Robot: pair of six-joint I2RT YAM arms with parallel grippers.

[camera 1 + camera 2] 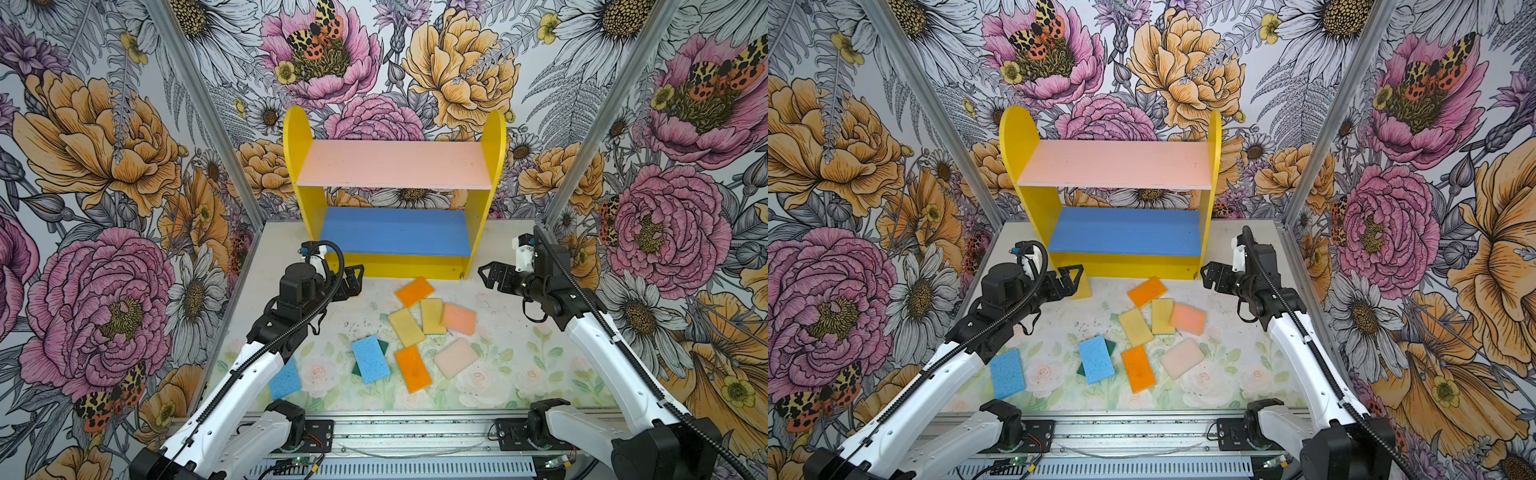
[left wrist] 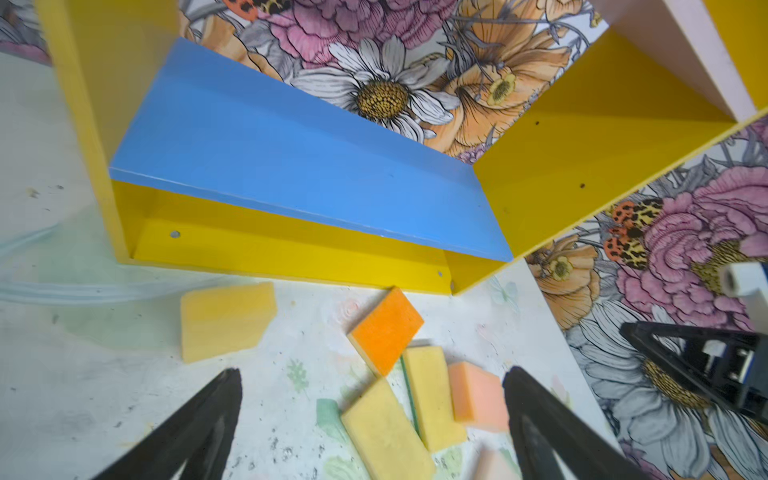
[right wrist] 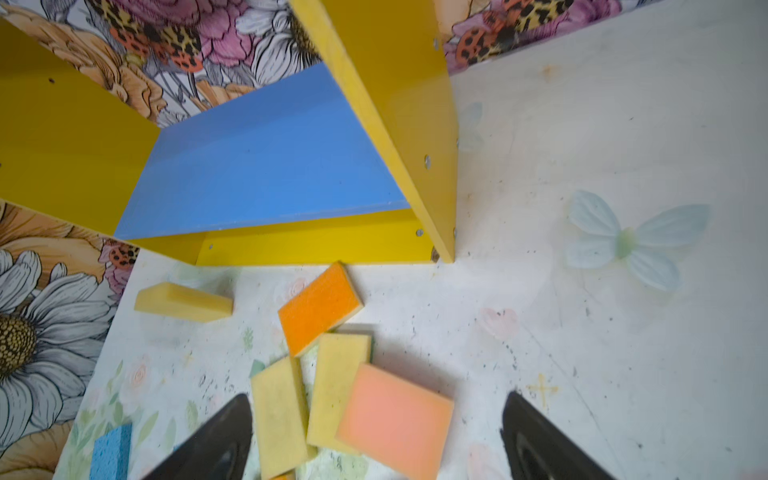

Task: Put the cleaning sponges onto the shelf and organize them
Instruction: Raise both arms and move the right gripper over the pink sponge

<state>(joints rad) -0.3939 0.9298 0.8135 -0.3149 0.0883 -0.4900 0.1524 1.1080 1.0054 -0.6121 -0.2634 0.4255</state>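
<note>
Floral tabletop (image 1: 519, 291) | sponges (image 1: 405, 326) lie scattered on it | shelf (image 1: 311, 208) stands behind

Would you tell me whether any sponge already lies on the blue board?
No, the blue board is bare; the sponges lie on the table.

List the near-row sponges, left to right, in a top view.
outer blue sponge → second blue sponge, lying on a dark green sponge → orange sponge → cream-white sponge
</note>
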